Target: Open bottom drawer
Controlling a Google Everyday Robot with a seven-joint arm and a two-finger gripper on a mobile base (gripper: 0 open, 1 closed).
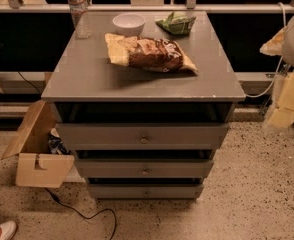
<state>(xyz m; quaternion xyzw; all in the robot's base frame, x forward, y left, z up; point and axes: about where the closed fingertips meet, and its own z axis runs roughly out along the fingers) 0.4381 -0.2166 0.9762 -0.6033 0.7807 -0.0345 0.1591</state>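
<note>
Hand (pixel 285 100) at far right edge, beside the worktop (pixel 82 79) corner, well apart from every knob. Open. Down left on the floor, cardboard box (pixel 37 156) just beside the cabinet (pixel 187 134), cable (pixel 82 214) trailing in front. Up on the worktop, water bottle (pixel 78 11), bowl (pixel 128 23), chip bag (pixel 149 53), green packet (pixel 176 23) — none in the way.

Bottom drawer (pixel 117 191) lowest of three, near the floor, seemingly still shut, round knob (pixel 145 192) at its centre.

To do it well: bring hand down low and leftward, square to the front; take the lowest knob only, not the middle knob (pixel 145 171) just above — then pull straight out, level, no twisting.
</note>
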